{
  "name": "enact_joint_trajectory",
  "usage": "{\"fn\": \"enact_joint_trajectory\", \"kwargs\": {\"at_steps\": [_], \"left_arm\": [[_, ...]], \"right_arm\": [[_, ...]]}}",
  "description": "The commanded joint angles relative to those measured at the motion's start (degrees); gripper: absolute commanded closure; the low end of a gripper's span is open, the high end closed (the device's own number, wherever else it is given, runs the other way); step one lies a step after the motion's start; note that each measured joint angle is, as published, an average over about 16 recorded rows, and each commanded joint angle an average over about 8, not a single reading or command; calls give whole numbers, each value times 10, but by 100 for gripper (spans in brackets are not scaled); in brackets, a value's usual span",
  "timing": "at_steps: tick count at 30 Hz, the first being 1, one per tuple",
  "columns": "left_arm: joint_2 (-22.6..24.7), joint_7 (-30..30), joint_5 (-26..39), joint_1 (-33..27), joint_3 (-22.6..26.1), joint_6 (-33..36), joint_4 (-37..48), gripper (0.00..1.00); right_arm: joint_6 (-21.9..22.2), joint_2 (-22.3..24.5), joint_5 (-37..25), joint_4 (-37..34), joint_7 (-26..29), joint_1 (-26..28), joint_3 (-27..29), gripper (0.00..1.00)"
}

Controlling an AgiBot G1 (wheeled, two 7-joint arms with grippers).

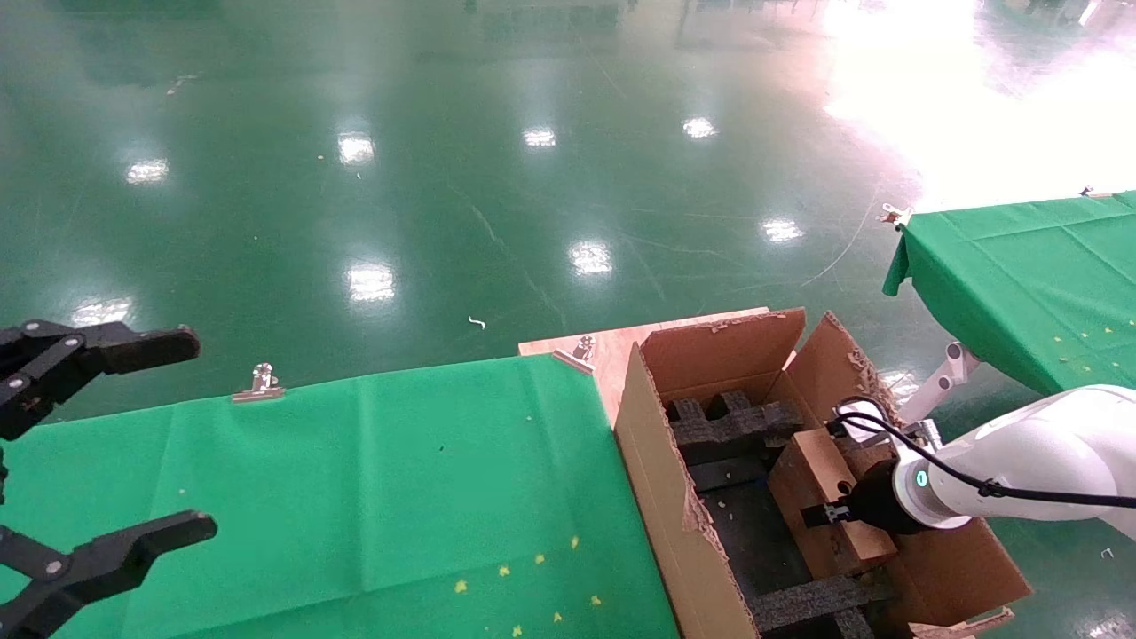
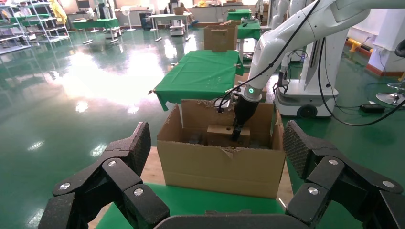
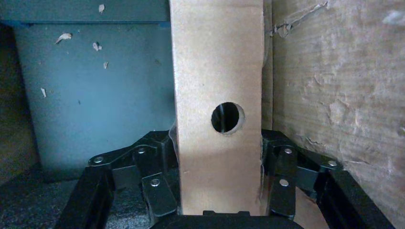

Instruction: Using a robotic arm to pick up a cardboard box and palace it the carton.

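The small brown cardboard box (image 1: 821, 484) with a round punched hole stands on edge inside the large carton (image 1: 657, 470), close to its far-side wall. My right gripper (image 1: 827, 515), on the white robotic arm (image 1: 1038, 461), is opening around the box. In the right wrist view its fingers (image 3: 155, 183) are on both sides of the cardboard box (image 3: 217, 71), with the carton wall (image 3: 334, 86) right beside it. The left wrist view shows the carton (image 2: 215, 167), the cardboard box (image 2: 220, 133) and the right gripper (image 2: 237, 133) from across the table. My left gripper (image 1: 200, 435) hangs open and empty over the table's left end.
Black foam inserts (image 1: 723, 426) line the carton's floor. The carton rests on a wooden board (image 1: 603, 351) beside the green-clothed table (image 1: 355, 479), whose cloth is held by metal clips (image 1: 260, 383). Another green table (image 1: 1038, 275) stands at the right, over shiny green floor.
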Motion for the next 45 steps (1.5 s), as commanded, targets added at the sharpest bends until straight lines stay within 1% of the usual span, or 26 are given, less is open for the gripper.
{"fn": "enact_joint_trajectory", "kwargs": {"at_steps": [1,15,23,27,32,37,42,45], "left_arm": [[0,0,0,0,0,0,0,0],[0,0,0,0,0,0,0,0],[0,0,0,0,0,0,0,0],[0,0,0,0,0,0,0,0],[0,0,0,0,0,0,0,0],[0,0,0,0,0,0,0,0],[0,0,0,0,0,0,0,0],[0,0,0,0,0,0,0,0]], "right_arm": [[-1,0,0,0,0,1,0,0],[-11,12,-13,25,12,29,8,0],[-14,27,-24,61,17,84,31,0],[-19,32,-15,88,7,121,49,0],[-26,39,34,132,-29,163,77,0],[-39,46,122,174,-86,199,110,0],[-63,48,205,193,-140,224,137,0],[-73,49,232,197,-154,231,146,0]]}}
